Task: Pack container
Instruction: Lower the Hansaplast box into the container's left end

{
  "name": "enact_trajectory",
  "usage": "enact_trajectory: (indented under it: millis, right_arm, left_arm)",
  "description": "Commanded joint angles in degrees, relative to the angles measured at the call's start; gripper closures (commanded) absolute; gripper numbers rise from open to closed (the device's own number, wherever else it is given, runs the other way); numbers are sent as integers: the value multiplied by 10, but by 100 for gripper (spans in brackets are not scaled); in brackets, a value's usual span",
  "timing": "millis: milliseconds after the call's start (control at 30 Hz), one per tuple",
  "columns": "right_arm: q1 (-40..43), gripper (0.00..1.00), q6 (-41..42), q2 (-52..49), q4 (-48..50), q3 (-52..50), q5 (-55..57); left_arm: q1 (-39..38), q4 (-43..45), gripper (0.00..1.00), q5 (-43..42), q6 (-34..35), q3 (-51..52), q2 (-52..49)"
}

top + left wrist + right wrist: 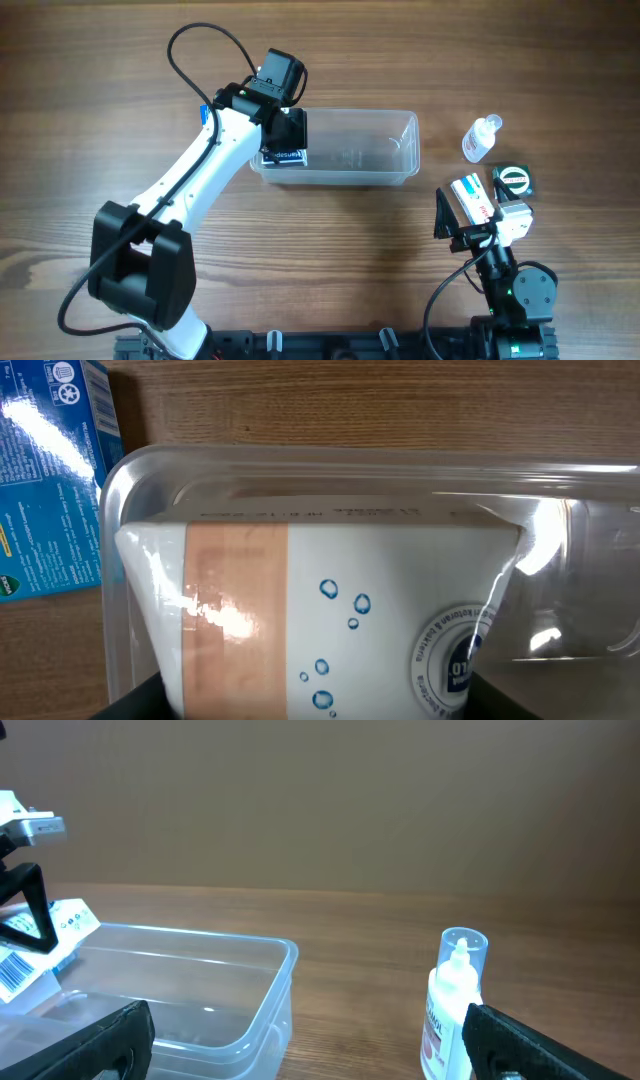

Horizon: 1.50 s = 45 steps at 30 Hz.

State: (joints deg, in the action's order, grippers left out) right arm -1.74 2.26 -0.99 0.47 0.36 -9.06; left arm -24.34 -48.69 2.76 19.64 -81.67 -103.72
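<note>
The clear plastic container [380, 150] lies in the middle of the table. It also shows in the left wrist view [590, 560] and the right wrist view [220, 980]. My left gripper [285, 138] is over the container's left end, shut on a white packet [380, 600] with a peach band and blue droplets. The packet [283, 156] is inside the container, against its left wall. My right gripper [455, 215] is open and empty at the front right, apart from the container. Its fingers frame the right wrist view [310, 1035].
A small white bottle with a clear cap [481, 138] stands right of the container and shows in the right wrist view [455, 1005]. A dark green box [515, 180] and a white and red box [472, 197] lie by my right gripper. A blue box [50, 480] lies outside the container's left end.
</note>
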Motion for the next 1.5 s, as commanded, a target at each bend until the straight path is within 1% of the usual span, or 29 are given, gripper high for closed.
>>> enact_trajectory:
  millis: [0,1000,1267,1467]
  right_arm:
    - [-3,0,3,6,3,-1,-14]
    - [-3,0,3,6,3,-1,-14]
    - [-3,0,3,6,3,-1,-14]
    - [-3,0,3,6,3,-1,-14]
  left_arm:
    - [-3,0,37,8,7,0,-7]
    - [-3,-25,37,8,3,0,-7]
    - [-3,-22,37,8,3,0,-10]
    - [-3,-11,37,13,3,0,-30]
